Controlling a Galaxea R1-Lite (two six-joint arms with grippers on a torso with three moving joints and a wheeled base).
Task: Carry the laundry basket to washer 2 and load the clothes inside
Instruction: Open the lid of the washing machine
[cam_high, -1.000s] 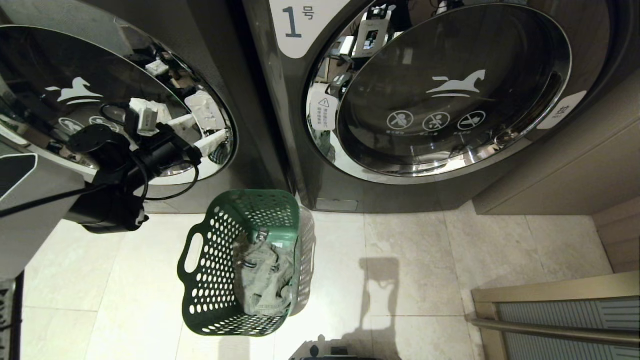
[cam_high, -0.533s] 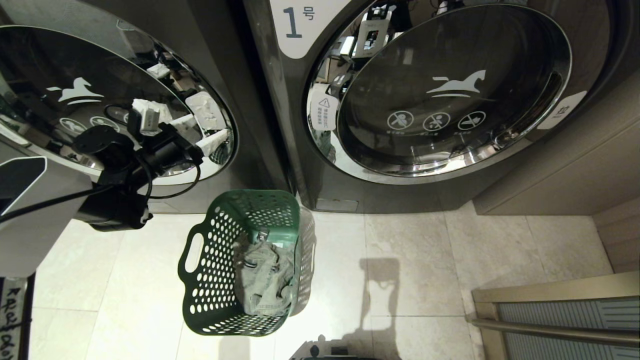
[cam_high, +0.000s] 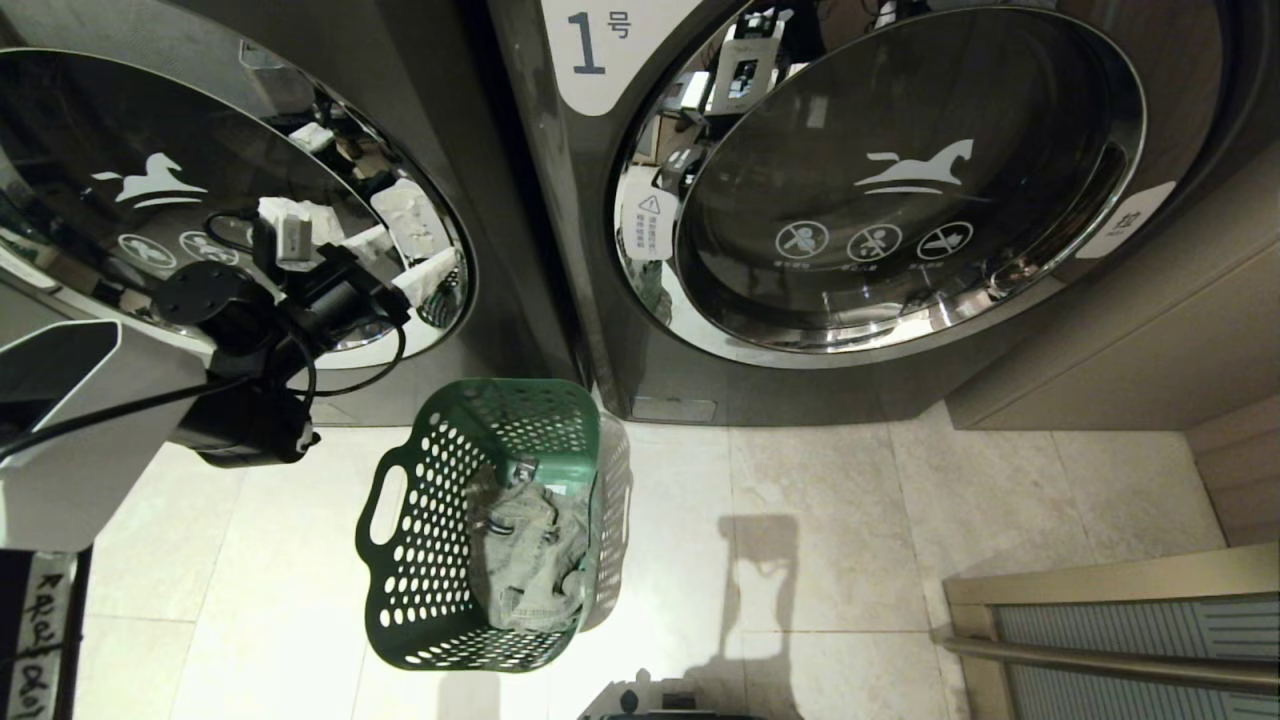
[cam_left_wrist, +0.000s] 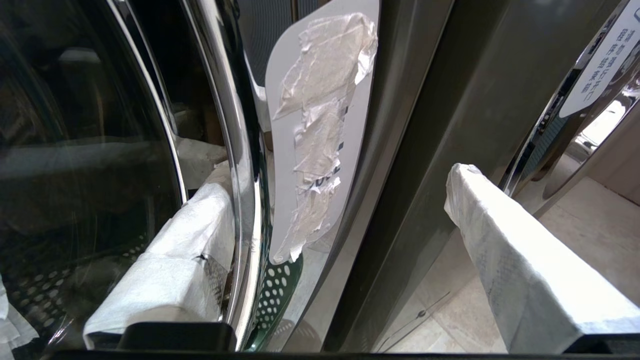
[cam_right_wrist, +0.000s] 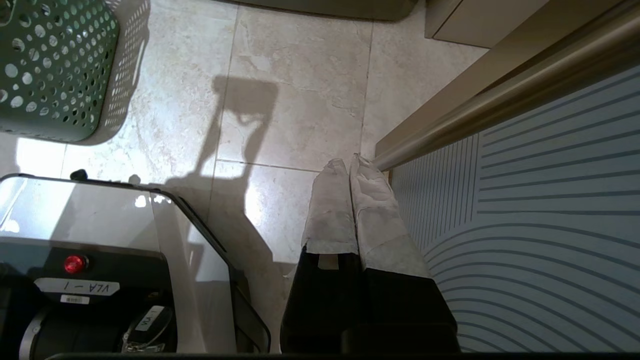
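The dark green laundry basket (cam_high: 420, 540) stands on the tiled floor below the gap between two washers. The pale grey-green clothes (cam_high: 525, 560) lie inside it. Washer 2 (cam_high: 150, 180) is the left machine; its door is closed and its number label is out of view. My left gripper (cam_high: 398, 262) is open at the right rim of that door. In the left wrist view the left gripper (cam_left_wrist: 337, 182) has one wrapped finger (cam_left_wrist: 190, 250) at the chrome ring and the other far off to the side. My right gripper (cam_right_wrist: 350, 162) hangs shut and empty low over the floor.
The washer marked 1 (cam_high: 900, 200) stands to the right, door closed. A white sticker with crumpled tape (cam_left_wrist: 320, 140) sits beside washer 2's door. A beige cabinet (cam_high: 1130, 340) and a sliding-door frame (cam_high: 1110, 640) stand at the right. My base (cam_right_wrist: 100, 280) is near the basket (cam_right_wrist: 55, 70).
My left arm has shifted slightly to the right along washer 2's door, and its fingers are still wide open. The basket, clothes and right arm have not moved.
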